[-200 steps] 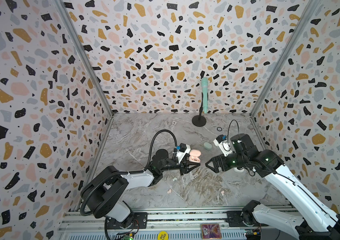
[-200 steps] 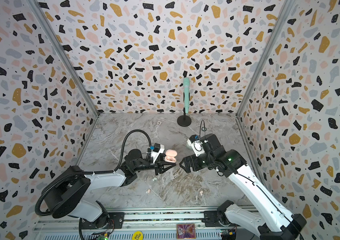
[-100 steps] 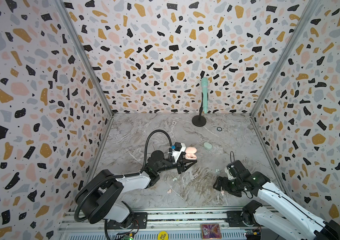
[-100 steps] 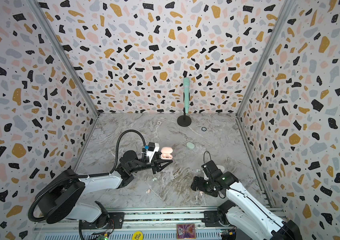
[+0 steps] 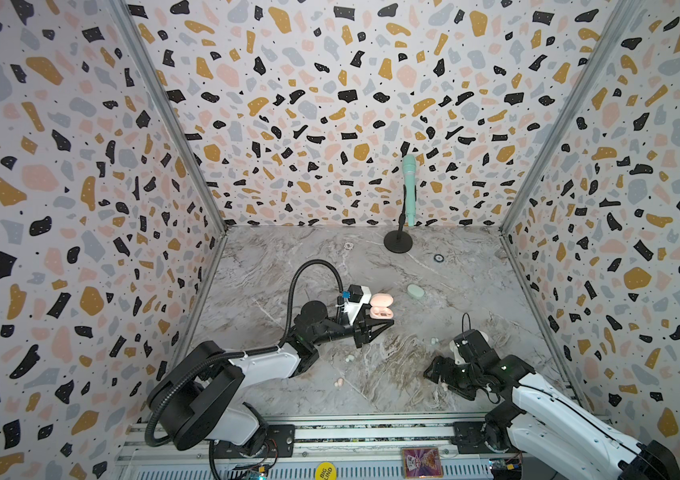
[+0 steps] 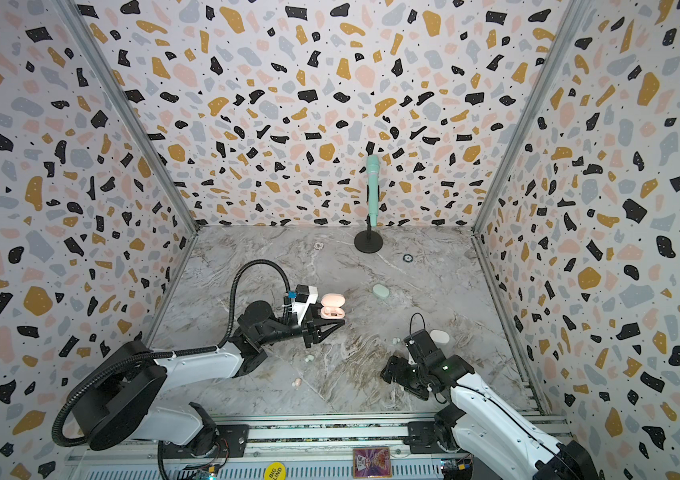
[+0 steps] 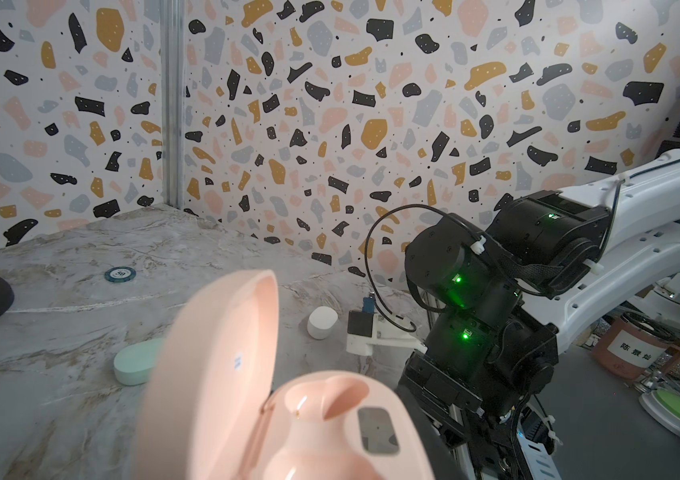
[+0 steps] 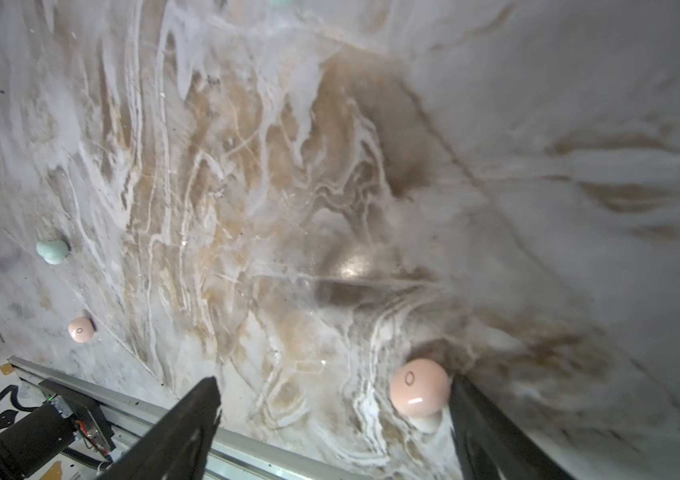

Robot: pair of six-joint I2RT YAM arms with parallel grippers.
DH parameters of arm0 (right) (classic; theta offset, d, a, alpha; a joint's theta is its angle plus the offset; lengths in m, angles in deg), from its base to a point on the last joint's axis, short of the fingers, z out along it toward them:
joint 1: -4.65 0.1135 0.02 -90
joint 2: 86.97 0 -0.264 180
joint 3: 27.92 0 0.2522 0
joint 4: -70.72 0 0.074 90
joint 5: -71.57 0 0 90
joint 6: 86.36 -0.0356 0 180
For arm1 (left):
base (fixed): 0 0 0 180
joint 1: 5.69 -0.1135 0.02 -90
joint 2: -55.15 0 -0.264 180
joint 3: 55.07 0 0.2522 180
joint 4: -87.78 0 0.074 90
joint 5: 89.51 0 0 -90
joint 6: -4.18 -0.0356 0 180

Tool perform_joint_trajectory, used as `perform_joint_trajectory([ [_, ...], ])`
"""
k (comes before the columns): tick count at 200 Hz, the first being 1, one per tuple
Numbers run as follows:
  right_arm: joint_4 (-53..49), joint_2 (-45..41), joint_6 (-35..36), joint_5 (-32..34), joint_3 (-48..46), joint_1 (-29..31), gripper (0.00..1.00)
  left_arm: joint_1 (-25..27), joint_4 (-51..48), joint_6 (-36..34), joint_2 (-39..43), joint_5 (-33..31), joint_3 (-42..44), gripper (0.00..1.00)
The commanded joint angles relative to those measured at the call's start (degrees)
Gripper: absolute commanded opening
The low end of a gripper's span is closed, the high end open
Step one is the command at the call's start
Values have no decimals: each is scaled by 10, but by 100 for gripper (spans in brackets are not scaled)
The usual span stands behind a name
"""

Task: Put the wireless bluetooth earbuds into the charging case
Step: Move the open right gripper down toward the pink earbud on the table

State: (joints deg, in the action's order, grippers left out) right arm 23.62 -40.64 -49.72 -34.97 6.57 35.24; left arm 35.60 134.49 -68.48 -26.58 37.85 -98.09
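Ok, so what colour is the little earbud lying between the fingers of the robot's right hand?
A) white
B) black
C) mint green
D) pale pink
D: the right wrist view shows a pale pink earbud lying between the wide-open fingers of the right hand, close beside one of them.

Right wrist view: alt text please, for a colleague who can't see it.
A pale pink earbud lies on the marble table between the open jaws of the right gripper, right beside one of them and not yet gripped. Farther off lie a second pink earbud and a mint earbud.
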Motion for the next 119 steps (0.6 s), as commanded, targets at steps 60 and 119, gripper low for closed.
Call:
perform_joint_trajectory([
  [60,71,15,-20,-83,45,1,84,-3,16,-8,2,4,1,16],
  [119,7,36,12,-39,93,10,84,-3,14,-6,1,5,-1,15],
])
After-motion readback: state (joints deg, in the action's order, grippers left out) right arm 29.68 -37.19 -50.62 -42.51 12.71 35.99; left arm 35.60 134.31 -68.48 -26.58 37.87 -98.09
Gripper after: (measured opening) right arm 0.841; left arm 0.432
